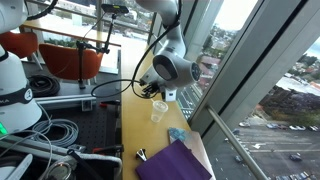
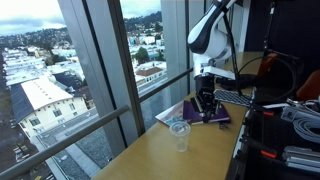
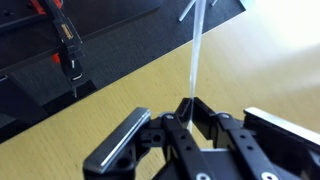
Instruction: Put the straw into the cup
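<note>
In the wrist view my gripper point(image 3: 188, 108) is shut on the straw point(image 3: 196, 50), a thin pale stick that runs from the fingertips up toward the top of the frame. The clear plastic cup point(image 1: 158, 112) stands upright on the wooden table. It also shows in an exterior view point(image 2: 180, 135) near the window edge. In both exterior views my gripper point(image 1: 150, 92) point(image 2: 205, 104) hangs above the table, a little away from the cup. The cup is out of the wrist view. The straw is too thin to make out in the exterior views.
A purple folder point(image 1: 176, 160) point(image 2: 212, 117) lies on the table beyond the cup. A pale booklet with a light-blue print point(image 1: 177, 134) lies partly under the folder. A window with a metal rail point(image 1: 235, 140) runs along the table's side. Cables and equipment point(image 1: 50, 140) fill the opposite side.
</note>
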You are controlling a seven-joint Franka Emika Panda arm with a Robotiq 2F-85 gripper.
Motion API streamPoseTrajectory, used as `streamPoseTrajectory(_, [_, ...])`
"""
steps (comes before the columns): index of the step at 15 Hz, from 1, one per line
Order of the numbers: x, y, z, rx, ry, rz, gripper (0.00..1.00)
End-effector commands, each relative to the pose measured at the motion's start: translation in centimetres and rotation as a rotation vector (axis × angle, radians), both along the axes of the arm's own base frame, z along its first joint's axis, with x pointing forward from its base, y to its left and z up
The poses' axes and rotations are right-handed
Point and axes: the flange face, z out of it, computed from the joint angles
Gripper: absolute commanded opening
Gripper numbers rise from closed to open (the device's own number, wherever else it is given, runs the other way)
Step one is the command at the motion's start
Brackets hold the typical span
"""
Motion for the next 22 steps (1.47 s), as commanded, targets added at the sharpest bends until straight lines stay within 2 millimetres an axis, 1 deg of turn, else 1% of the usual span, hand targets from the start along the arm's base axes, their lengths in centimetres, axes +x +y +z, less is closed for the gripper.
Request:
streamPoseTrajectory(1, [1.3,1.0,-0.1,0.077,0.009,0.028,0.02])
streamPoseTrajectory(3, [1.8,1.5,-0.3,0.081,0.004,0.038,0.02])
streamPoseTrajectory(6, [3.2,1.5,-0.9,0.075,-0.005,0.042,0.02])
streamPoseTrajectory(12, [6.3,1.0,-3.0,0.081,-0.011,0.019,0.02])
streamPoseTrajectory(18, [7.5,1.7,-5.0,0.080,0.027,-0.008,0.02])
streamPoseTrajectory(22, [8.3,1.5,-4.8,0.043,0.049,-0.064,0.02])
